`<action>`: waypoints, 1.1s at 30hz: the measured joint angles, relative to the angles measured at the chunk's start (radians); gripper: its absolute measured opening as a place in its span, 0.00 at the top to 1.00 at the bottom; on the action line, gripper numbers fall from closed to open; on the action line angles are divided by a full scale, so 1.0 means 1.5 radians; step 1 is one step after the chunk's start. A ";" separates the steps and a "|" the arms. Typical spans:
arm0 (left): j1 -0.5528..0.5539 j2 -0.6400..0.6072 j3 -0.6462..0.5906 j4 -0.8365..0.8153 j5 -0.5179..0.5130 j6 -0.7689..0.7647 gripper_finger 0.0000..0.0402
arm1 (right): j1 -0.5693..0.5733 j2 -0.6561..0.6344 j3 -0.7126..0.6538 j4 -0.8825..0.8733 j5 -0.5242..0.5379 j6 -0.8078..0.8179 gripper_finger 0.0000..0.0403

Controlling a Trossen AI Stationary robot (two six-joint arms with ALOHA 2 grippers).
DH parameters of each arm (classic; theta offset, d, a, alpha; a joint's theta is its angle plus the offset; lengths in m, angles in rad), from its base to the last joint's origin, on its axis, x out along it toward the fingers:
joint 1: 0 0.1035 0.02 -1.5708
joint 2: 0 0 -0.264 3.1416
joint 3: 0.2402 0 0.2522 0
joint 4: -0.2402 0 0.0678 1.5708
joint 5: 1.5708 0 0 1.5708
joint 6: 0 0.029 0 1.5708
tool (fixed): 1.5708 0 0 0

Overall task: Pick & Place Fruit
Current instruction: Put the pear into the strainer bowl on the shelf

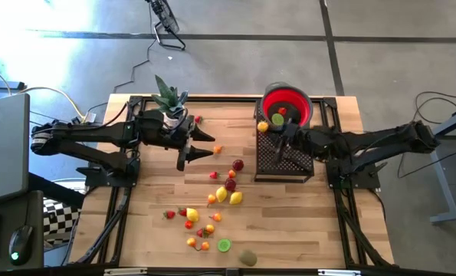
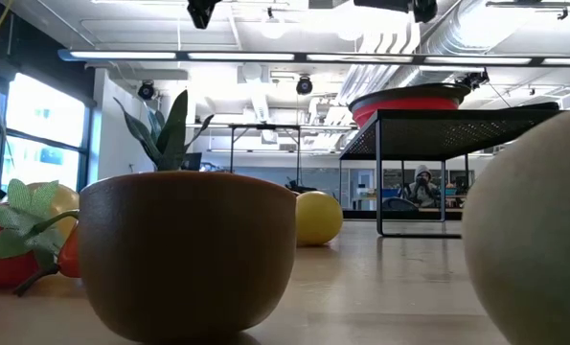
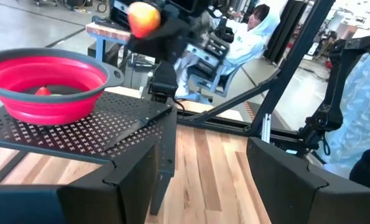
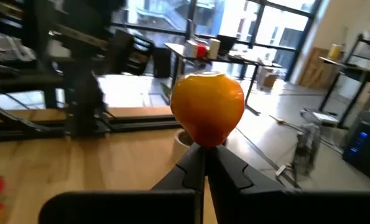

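- Your left arm reaches in from the table's left edge, elbow bent, forearm stretched toward the middle of the table.
- Your left gripper (image 1: 205,144) points to the table's centre, its fingers (image 3: 290,180) spread apart with nothing between them.
- Your right arm comes in from the right edge, forearm running leftward, wrist raised.
- Your right gripper (image 4: 204,151) has its fingers pressed together, an orange fruit (image 4: 208,107) perched at their tips; the same fruit shows in the left wrist view, up on that gripper.

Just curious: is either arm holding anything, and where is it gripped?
The right gripper pinches an orange fruit at its underside. The left gripper is open, empty.
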 joint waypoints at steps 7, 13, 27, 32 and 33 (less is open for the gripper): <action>0.000 0.000 0.000 -0.015 0.002 0.014 0.40 | -0.044 -0.009 0.045 -0.128 0.015 0.028 0.99; 0.000 0.000 0.000 -0.023 0.000 0.023 0.40 | -0.086 0.020 0.134 -0.294 0.014 0.089 0.99; 0.000 0.000 0.000 -0.023 -0.002 0.071 0.40 | -0.205 0.111 0.257 -0.531 -0.063 0.174 0.99; 0.000 0.000 0.000 -0.023 -0.002 0.071 0.40 | -0.265 0.133 0.261 -0.556 -0.099 0.194 0.99; 0.000 0.000 0.000 -0.023 -0.002 0.071 0.40 | -0.278 0.137 0.261 -0.563 -0.106 0.201 0.99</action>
